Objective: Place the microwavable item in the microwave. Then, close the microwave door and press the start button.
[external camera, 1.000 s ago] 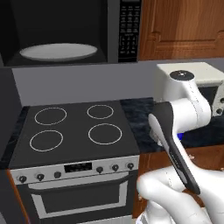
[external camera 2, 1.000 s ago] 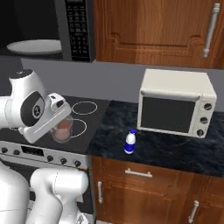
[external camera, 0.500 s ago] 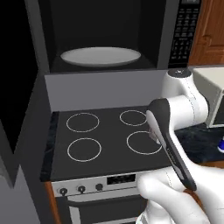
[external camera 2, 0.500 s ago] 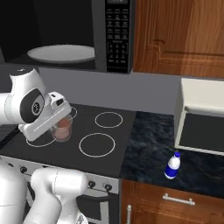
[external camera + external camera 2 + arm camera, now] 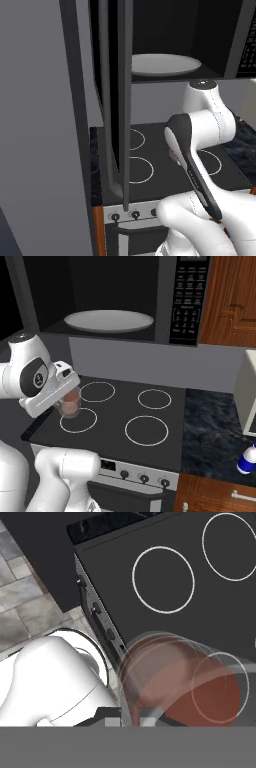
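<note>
Having rolled left, I now face the dark grey microwave (image 5: 115, 301) upper centre; my gripper (image 5: 64, 397) stays clamped on the clear glass tumbler of pinkish-brown drink (image 5: 70, 403).

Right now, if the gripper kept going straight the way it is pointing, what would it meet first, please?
The gripper, shut on the glass tumbler, points down over the stovetop. Going straight on, it would probably meet the front edge of that black surface first, near the front-left burner ring, though depth is unclear.
</note>
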### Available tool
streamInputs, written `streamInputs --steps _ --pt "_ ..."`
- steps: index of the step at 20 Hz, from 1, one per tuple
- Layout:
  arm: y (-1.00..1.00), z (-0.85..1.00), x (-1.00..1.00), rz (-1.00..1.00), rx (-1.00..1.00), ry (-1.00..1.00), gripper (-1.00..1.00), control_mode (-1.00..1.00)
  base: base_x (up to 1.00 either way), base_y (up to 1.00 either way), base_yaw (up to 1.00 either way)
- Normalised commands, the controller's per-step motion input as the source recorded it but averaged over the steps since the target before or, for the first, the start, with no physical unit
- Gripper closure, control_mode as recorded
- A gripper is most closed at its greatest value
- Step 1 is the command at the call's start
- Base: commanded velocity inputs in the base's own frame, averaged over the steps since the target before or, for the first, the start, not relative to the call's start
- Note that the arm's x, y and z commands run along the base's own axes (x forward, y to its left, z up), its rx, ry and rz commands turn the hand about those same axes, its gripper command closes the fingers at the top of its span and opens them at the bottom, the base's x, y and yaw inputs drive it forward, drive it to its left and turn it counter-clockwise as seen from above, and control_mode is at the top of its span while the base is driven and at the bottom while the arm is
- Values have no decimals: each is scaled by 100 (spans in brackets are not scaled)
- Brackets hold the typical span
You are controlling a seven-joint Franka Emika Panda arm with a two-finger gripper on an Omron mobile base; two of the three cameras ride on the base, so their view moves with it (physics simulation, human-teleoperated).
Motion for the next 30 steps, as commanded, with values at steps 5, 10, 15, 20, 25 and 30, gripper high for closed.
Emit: streamInputs --steps 5,10,15,20,25,30 --pt "0 0 0 0 0 0 100 100 -2 0 -4" --pt "0 0 0 0 0 0 100 100 -12 0 -7" --pt "0 0 0 0 0 0 100 100 0 0 0" --pt "0 0 0 0 0 0 100 100 0 0 0" --pt "-9 12 0 0 0 -7 100 -100 0 -1 0" --pt "-30 86 0 7 0 -37 100 -100 0 0 0"
